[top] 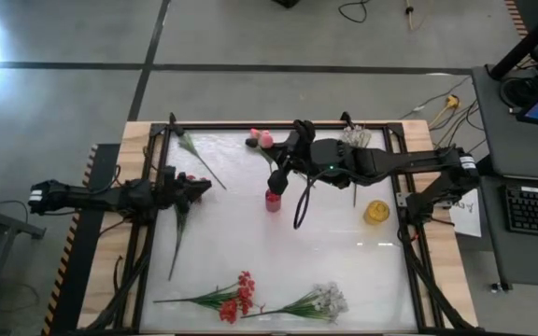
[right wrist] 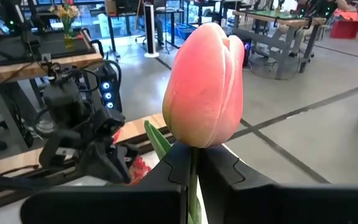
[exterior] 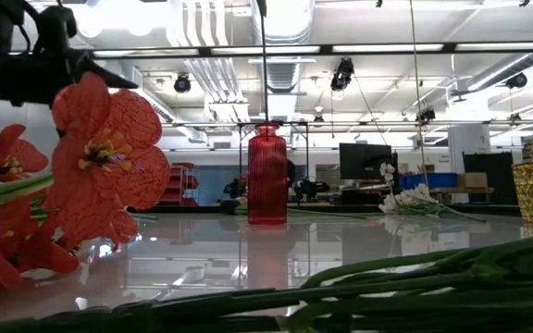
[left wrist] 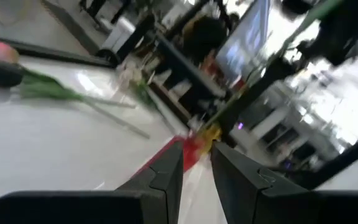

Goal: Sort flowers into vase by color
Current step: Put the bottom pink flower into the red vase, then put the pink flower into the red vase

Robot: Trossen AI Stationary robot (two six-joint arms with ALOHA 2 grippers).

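Right wrist view: right tool [right wrist: 193,163] pinches a plump pink tulip's [right wrist: 204,87] green stem.

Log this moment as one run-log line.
right gripper: shut on pink tulip-shaped bud's green stem, over red ribbed glass vase | left gripper: empty, part open above red-bloomed stem at table's left

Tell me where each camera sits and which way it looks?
High: overhead, facing down; both arms, red vase.
Low: table height, facing the room; red vase, red flowers.
Left wrist: past the left pincer; lying stems.
Right wrist: right pincer holds a pink tulip.
High and low share the vase.
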